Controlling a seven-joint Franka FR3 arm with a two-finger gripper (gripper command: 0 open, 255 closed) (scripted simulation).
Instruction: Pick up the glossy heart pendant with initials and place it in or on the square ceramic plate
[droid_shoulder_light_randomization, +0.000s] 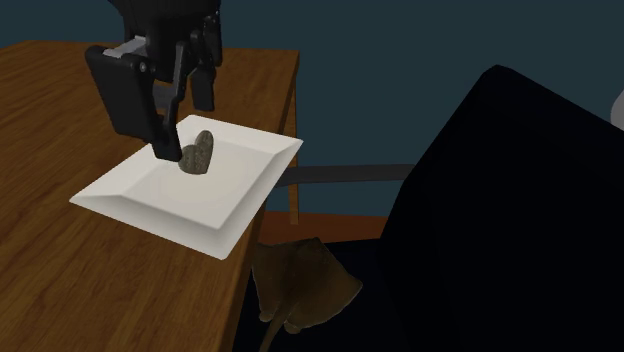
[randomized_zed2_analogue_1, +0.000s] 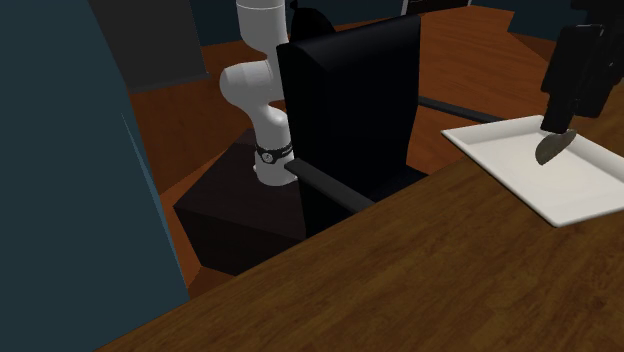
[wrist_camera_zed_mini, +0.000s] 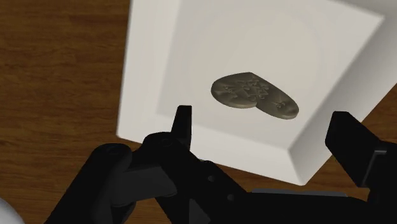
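Note:
A grey-brown heart pendant (wrist_camera_zed_mini: 254, 95) with a carved face is in the well of the white square plate (wrist_camera_zed_mini: 159, 70), between and beyond my spread fingers, which do not touch it. In the shoulder view the pendant (droid_shoulder_light_randomization: 198, 153) stands tilted on edge just below my gripper (droid_shoulder_light_randomization: 185, 125), close to the tip of one finger (droid_shoulder_light_randomization: 163, 148); I cannot tell whether it rests on the plate (droid_shoulder_light_randomization: 150, 195). My gripper (wrist_camera_zed_mini: 262, 121) is open. The second exterior view has the gripper (randomized_zed2_analogue_1: 565, 100) right above the pendant (randomized_zed2_analogue_1: 552, 147) and the plate (randomized_zed2_analogue_1: 540, 185).
The plate lies near the corner of a wooden table (droid_shoulder_light_randomization: 50, 260), close to its edge. Beside the table stands a black chair (droid_shoulder_light_randomization: 510, 220), and a brown ray-shaped thing lies on its seat. The white arm (randomized_zed2_analogue_1: 262, 90) rises behind the chair's back (randomized_zed2_analogue_1: 350, 100).

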